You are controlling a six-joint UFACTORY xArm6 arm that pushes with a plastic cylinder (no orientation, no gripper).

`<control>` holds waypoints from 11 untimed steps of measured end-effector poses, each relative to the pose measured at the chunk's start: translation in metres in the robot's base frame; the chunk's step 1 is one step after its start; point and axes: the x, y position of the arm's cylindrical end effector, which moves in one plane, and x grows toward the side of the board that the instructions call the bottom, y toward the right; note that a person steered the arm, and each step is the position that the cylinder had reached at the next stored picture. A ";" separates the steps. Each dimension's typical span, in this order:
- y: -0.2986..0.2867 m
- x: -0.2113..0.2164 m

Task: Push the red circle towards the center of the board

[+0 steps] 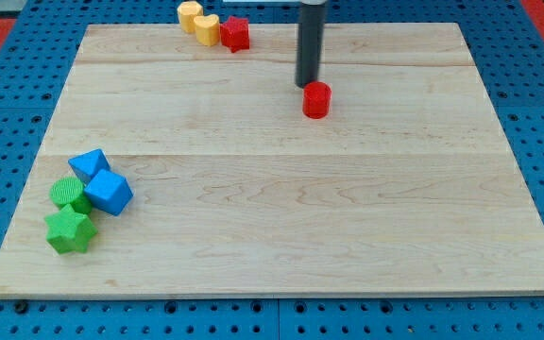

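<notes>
The red circle (pixel 316 99) stands on the wooden board (pixel 272 189), a little above and right of the board's middle. My tip (pixel 308 84) is the lower end of the dark rod that comes down from the view's top. It sits just above and slightly left of the red circle, touching or nearly touching its upper edge.
A red star-like block (pixel 235 34), a yellow heart-like block (pixel 207 29) and a yellow block (pixel 190 15) sit at the board's top edge. Two blue blocks (pixel 89 165) (pixel 110 193), a green round block (pixel 68 195) and a green star (pixel 69 229) cluster at the lower left.
</notes>
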 end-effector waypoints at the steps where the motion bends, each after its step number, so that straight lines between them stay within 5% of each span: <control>1: -0.036 -0.006; 2: -0.039 0.002; 4: 0.081 0.015; 5: 0.092 0.056; 7: 0.031 0.063; 8: 0.031 0.116; 11: -0.027 0.021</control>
